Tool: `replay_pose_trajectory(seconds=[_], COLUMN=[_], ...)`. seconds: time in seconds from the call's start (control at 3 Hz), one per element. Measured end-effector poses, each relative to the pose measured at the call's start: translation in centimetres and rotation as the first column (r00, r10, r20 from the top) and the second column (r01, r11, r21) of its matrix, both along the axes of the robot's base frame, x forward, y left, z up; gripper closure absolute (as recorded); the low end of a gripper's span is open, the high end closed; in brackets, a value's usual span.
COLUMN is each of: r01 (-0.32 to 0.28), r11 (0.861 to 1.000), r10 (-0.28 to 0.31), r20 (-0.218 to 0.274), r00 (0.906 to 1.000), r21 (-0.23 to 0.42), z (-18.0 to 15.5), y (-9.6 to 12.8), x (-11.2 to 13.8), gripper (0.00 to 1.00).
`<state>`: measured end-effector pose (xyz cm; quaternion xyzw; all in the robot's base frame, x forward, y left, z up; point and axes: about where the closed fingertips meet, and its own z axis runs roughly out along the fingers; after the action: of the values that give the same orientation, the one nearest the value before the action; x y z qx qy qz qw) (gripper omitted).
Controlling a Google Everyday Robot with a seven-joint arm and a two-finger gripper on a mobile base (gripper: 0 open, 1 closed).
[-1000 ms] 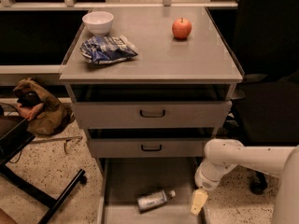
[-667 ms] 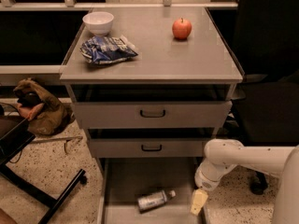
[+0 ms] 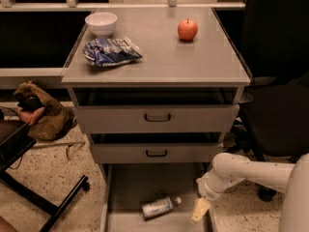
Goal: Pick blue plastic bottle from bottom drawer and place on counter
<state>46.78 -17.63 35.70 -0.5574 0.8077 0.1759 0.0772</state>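
Observation:
The blue plastic bottle (image 3: 159, 207) lies on its side on the floor of the open bottom drawer (image 3: 140, 182), white cap pointing right. My gripper (image 3: 199, 210) hangs over the drawer's right side at the end of the white arm (image 3: 251, 170), a short way right of the bottle's cap and apart from it. The counter (image 3: 193, 62) is the grey top of the cabinet, above the drawers.
On the counter are a white bowl (image 3: 101, 23), a blue-and-white snack bag (image 3: 110, 51) and a red apple (image 3: 187, 29). Two drawers with black handles (image 3: 157, 117) sit above. A black chair (image 3: 277, 115) stands right, a brown bag (image 3: 41, 112) and a chair base (image 3: 48, 202) left.

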Motion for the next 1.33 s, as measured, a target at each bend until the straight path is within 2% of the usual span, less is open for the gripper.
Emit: replay_pose_trajectory(seconds=[0.33, 0.67, 1.0, 1.33], r01=[-0.024, -0.100, -0.100, -0.110], r11=[0.994, 0.974, 0.974, 0.967], r10=[0.016, 0.082, 0.082, 0.090], r20=[0.074, 0.099, 0.099, 0.097], r00=[0.9972, 0.9918, 0.9918, 0.9912], r21=[0.110, 0.201, 0.202, 0.231], z=[-6.3, -11.5, -11.6, -12.6], y=[3.7, 7.8, 7.8, 8.3], x=[2.1, 2.7, 2.7, 2.8], gripper=[0.00, 0.00, 0.00, 0.00])
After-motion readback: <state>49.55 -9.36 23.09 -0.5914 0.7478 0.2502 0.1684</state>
